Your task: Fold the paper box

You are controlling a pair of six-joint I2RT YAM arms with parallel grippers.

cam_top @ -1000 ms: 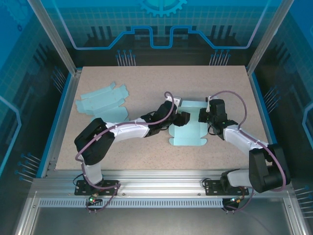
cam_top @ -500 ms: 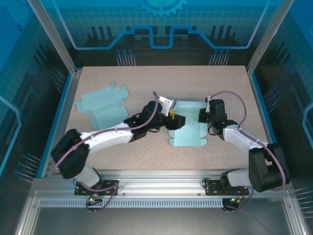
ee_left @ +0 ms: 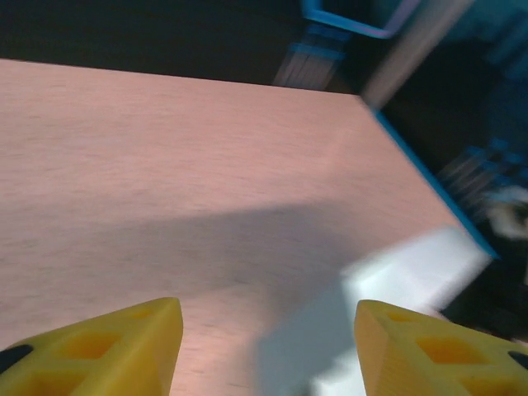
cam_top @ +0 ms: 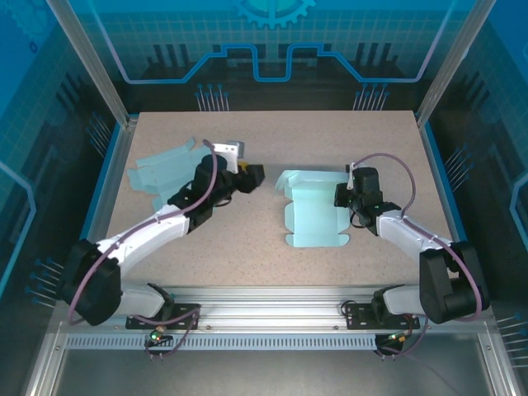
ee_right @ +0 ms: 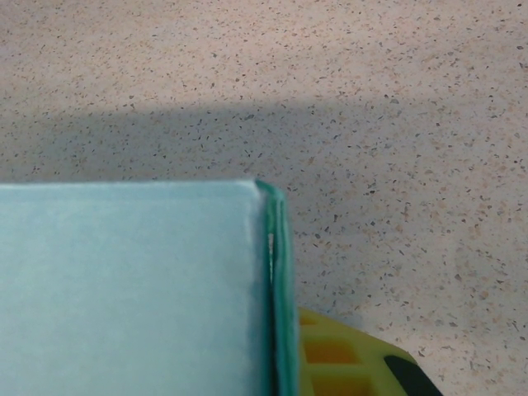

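Clock bearings are taken on the overhead view, with 12 o'clock pointing away from the arm bases.

The paper box [cam_top: 318,216] lies on the table [cam_top: 247,247] just to the 3 o'clock side of centre. It is mostly a flat blank. The flap at its 10 o'clock corner stands partly raised, and the wall along its 12 o'clock edge is raised.

The right gripper [cam_top: 345,198] sits at the box's 3 o'clock edge, clamped tight on it. In the right wrist view the card's edge reads as two layers lying over a yellow finger [ee_right: 346,359].

The left gripper [cam_top: 250,175] hangs apart from the box, at its 10 o'clock. Its fingers [ee_left: 124,342] are spread with nothing between them.

Spare blanks [cam_top: 161,169] lie further out, towards 10 o'clock of the table.

Assessment: the task is at an early stage. At most one edge is creased and one flap lifted. The other walls, remaining flaps and closure are still outstanding.
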